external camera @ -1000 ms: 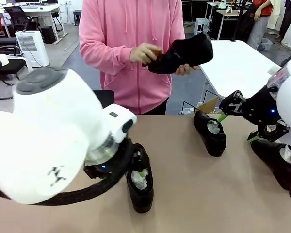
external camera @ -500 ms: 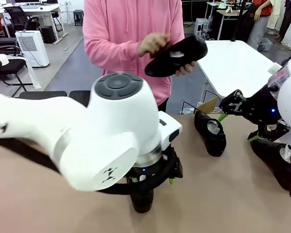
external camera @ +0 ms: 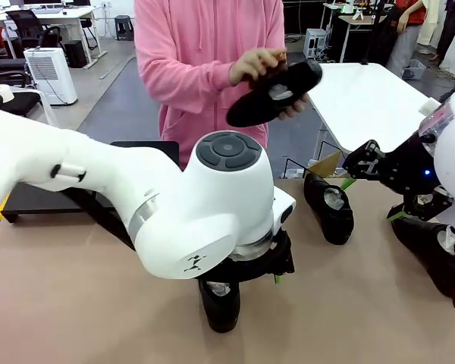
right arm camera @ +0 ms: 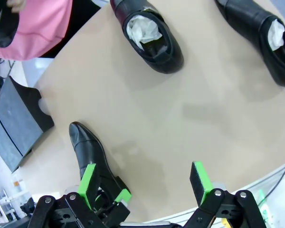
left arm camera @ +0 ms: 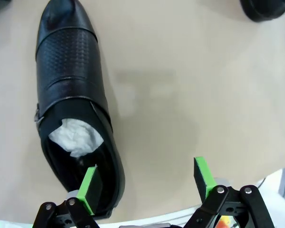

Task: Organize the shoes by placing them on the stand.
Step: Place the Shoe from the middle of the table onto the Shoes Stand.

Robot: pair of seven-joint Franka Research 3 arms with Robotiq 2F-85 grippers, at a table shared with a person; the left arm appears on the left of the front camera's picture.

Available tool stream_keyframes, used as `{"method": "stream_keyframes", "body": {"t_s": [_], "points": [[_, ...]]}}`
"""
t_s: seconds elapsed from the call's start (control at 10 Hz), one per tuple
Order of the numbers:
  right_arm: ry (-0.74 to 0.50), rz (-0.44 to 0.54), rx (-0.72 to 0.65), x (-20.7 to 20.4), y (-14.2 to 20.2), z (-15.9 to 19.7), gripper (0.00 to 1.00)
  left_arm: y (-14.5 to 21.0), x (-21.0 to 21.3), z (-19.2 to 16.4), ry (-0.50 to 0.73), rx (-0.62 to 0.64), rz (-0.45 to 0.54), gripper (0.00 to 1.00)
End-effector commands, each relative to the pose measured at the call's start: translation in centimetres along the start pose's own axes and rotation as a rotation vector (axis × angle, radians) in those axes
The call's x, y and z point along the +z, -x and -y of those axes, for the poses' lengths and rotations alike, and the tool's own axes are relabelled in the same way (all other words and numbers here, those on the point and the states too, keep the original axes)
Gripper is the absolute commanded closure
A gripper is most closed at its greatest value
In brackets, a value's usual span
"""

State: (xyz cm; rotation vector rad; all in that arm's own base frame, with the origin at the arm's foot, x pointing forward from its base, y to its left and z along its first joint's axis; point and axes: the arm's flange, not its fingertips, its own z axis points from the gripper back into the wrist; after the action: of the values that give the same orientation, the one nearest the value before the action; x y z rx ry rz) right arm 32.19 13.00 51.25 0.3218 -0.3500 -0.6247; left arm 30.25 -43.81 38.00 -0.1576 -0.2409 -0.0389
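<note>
Shoes (external camera: 330, 206), we count four: three on the table (external camera: 76, 303), one held by the person (external camera: 205, 45); our left gripper (left arm camera: 147, 183) and right gripper (right arm camera: 145, 183) both gape.

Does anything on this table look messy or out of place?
Nothing looks spilled or broken. Three shoes lie spread over the table, not on the black stand: the near shoe, the middle shoe and the right shoe, each stuffed with crumpled white paper. A person's hand holds a fourth shoe.
</note>
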Motion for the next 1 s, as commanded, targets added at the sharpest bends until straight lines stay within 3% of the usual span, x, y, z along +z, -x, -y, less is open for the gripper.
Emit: {"method": "stream_keyframes", "body": {"t_s": [0.0, 0.5, 0.9], "points": [[-0.004, 0.003, 0.011, 0.0, 0.0, 0.0, 0.0, -0.9, -2.2, 1.6, -0.035, 0.038, 0.053, 0.0], [-0.004, 0.003, 0.011, 0.0, 0.0, 0.0, 0.0, -2.0, -4.7, 1.4, -0.074, 0.042, 0.062, 0.0], [-0.004, 0.003, 0.011, 0.0, 0.0, 0.0, 0.0, -2.2, -4.8, 1.1, -0.098, 0.052, 0.064, 0.75]]}}
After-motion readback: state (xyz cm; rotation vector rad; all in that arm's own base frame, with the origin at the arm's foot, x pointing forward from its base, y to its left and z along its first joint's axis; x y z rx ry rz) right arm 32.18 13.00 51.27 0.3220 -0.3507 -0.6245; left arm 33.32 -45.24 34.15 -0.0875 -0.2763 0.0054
